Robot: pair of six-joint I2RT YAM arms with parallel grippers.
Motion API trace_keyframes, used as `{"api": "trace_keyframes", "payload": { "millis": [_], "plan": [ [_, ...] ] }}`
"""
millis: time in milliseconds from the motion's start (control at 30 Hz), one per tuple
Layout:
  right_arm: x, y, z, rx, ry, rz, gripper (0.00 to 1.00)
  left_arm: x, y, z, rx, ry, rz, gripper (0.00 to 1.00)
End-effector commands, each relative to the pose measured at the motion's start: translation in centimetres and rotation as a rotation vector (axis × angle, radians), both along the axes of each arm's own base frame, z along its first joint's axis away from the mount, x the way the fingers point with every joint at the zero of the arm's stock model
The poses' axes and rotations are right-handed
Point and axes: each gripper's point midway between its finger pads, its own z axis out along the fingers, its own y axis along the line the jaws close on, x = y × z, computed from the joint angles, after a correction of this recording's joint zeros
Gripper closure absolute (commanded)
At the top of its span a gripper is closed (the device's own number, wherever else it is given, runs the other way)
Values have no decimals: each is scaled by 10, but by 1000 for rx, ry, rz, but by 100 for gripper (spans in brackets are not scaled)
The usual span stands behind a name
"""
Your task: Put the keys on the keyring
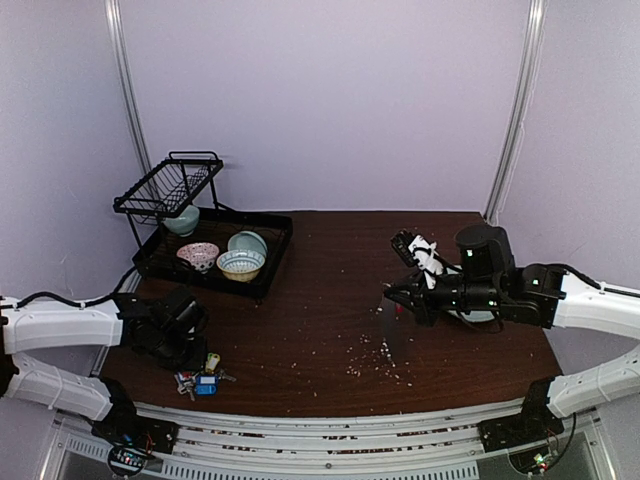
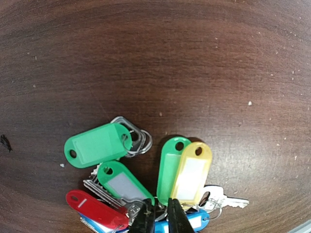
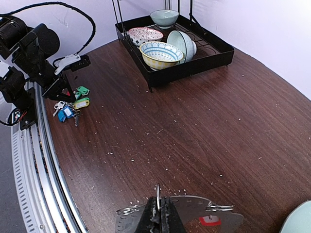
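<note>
Four bowls (image 3: pixel 160 54) in tray (image 3: pixel 194 68); left pincer (image 2: pixel 161 218) slightly open over keys (image 2: pixel 187 170), right pincer (image 3: pixel 159 213) grasping keyring (image 3: pixel 189 206).

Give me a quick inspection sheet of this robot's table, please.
Surface: dark wood table, crumbs scattered.
Job's things: keys heaped at the near left corner; keyring held at right.
Clutter: dish rack with bowls; pale green plate.
Grippers: left gripper down among the keys, slightly open; right gripper shut on the keyring.
Cables: black cable at the left side.
Surroundings: plain lilac walls.
</note>
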Motion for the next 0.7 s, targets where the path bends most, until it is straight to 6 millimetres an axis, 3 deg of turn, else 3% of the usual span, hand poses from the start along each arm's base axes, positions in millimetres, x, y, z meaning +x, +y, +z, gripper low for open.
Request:
{"api": "trace_keyframes", "payload": {
  "millis": [0, 200, 367, 667],
  "plan": [
    [3, 6, 19, 42, -29, 11, 100, 1, -3, 2, -33, -5, 16, 88],
    [3, 6, 18, 40, -26, 13, 100, 0, -12, 4, -79, -4, -8, 87],
    [2, 6, 20, 43, -26, 17, 100, -2, -2, 4, -52, -9, 33, 80],
    [1, 7, 20, 47, -27, 24, 100, -9, 1, -7, -37, 29, 44, 81]
  ]
}}
